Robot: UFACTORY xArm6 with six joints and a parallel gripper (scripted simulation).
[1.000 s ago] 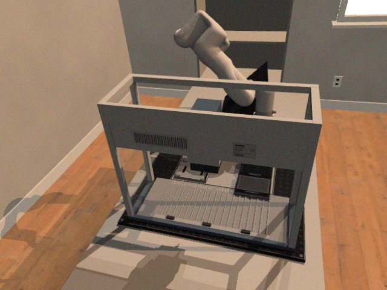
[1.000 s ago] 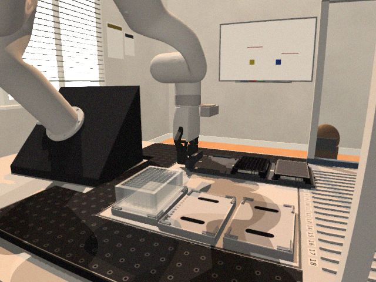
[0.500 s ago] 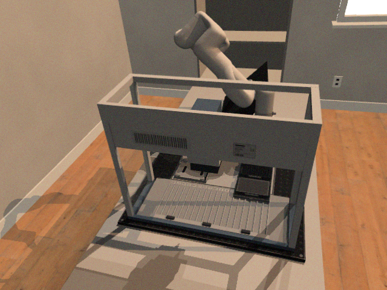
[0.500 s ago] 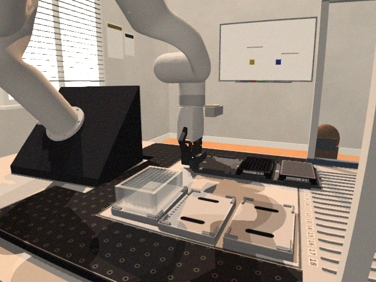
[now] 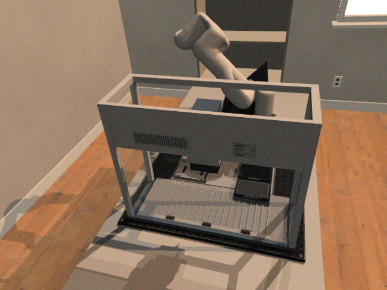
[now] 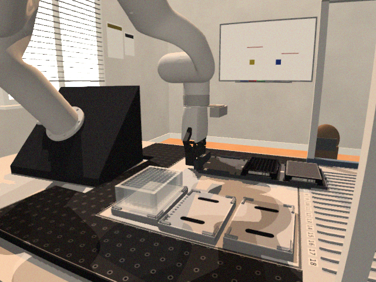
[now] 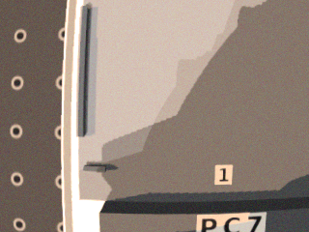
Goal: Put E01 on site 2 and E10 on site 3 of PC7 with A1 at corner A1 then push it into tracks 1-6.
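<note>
The exterior view shows the tool (image 6: 195, 165) low at the near end of the carrier (image 6: 224, 168) (image 7: 145, 223), fingers spread, two plates riding at its rail end; only the wrist view reveals the PC7 label (image 7: 232, 223). From the top, the carrier's front overlaps the rails (image 5: 199, 206) (image 6: 333, 204).

e07 (image 6: 148, 189) sits in its nest, s1. next along the row: s2 (image 6: 197, 214), then s3 (image 6: 261, 229), nothing in either. pc7 (image 5: 236, 199) (image 6: 224, 173) (image 7: 145, 223) is across the apron (image 6: 242, 189) from the nests, front end over the near end of the rails (image 5: 215, 206) (image 6: 331, 218). two plates ride on it: e10 (image 5: 252, 188) (image 6: 302, 170) on site 3, rail side, e01 (image 5: 256, 171) (image 6: 261, 166) behind it on site 2.
</note>
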